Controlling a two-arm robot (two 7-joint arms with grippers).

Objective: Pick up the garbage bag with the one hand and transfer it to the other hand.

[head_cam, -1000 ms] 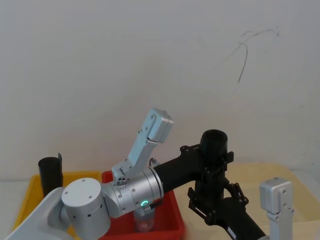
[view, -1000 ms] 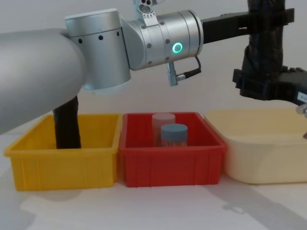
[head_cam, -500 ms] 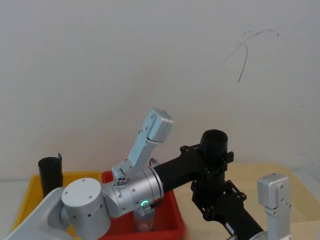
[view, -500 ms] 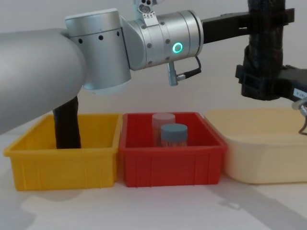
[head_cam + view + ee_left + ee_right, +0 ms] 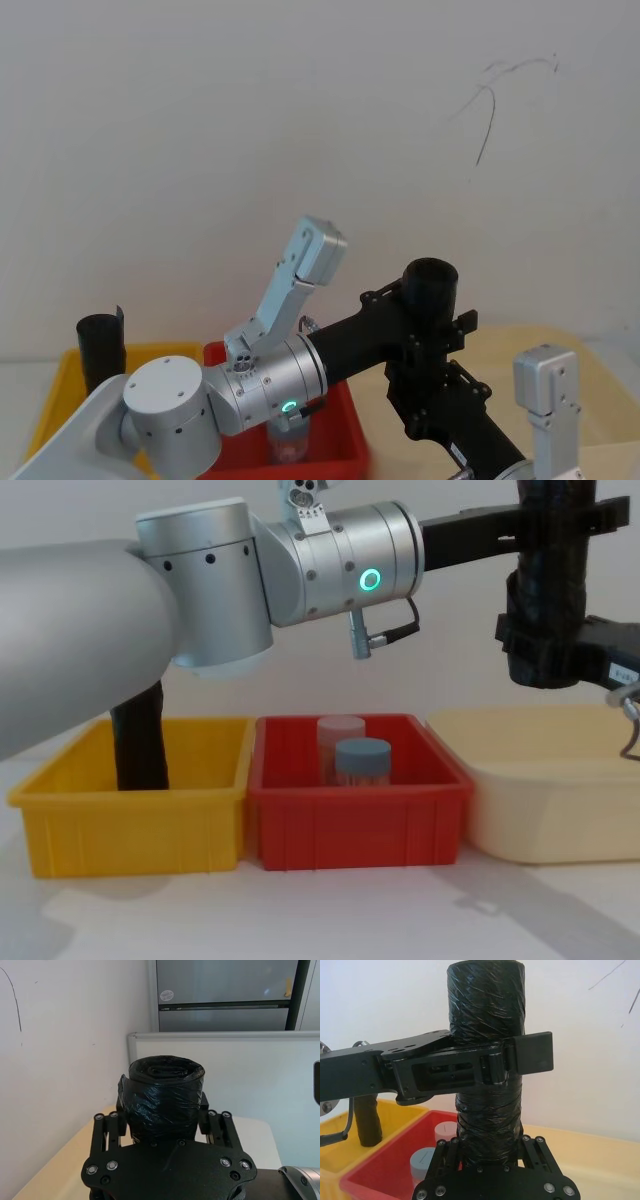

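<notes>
Chest view: the garbage bag stands upright in the air at the right, higher than the cream tub — left hand opened round its upper part, right hand closed on its lower end.

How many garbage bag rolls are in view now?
2. One garbage bag is held aloft by the right gripper at its lower end, left gripper opened round its upper part; the second roll stands in the yellow bin.
</notes>
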